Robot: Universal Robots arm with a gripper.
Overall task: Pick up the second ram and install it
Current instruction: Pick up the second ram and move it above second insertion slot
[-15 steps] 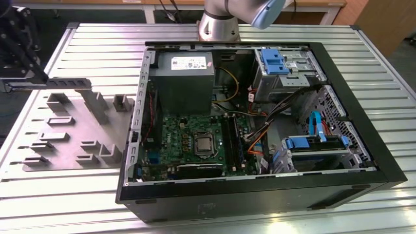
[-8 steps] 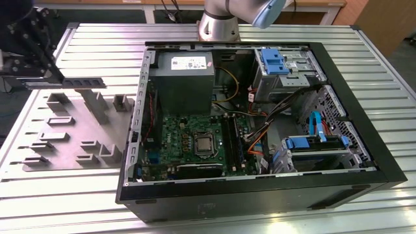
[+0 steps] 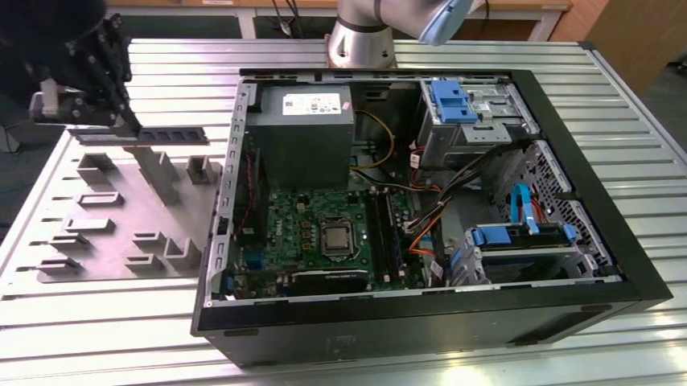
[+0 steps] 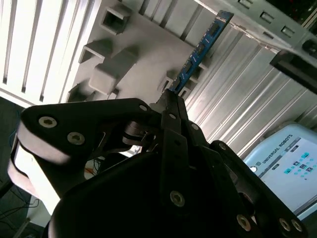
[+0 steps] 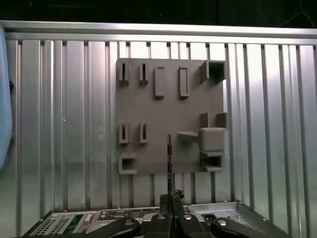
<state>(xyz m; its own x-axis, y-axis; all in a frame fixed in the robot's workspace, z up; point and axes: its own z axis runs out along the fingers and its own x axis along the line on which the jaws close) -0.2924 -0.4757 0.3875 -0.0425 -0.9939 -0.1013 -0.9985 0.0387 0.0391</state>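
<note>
- The second ram (image 3: 172, 135), a thin, long, dark blue-green memory stick with black chips, sits in the upper left of the exterior view. It is held on edge, with its length level, over the fixture.
- The black two-fingered hand (image 3: 131, 129) is clenched near the middle of the stick. In the second wrist view its fingers (image 4: 172, 106) pinch the flat faces, so the rest of the board (image 4: 198, 49) juts out free.
- In the first wrist view the stick (image 5: 169, 156) shows as a thin line straight out from the hand (image 5: 171, 197). That grip likely keeps the contact edge unobstructed for seating.
- Below lies the grey plastic fixture plate (image 3: 118, 217) with its raised blocks. The stick appears lifted clear of them.
- The plate rests on the ribbed metal worktop (image 3: 108, 322).
- The open black computer case (image 3: 429, 310) lies toward the exterior view's right. Its green motherboard (image 3: 311, 213) and long black memory slots (image 3: 381, 229) face up, well apart from the hand.
</note>
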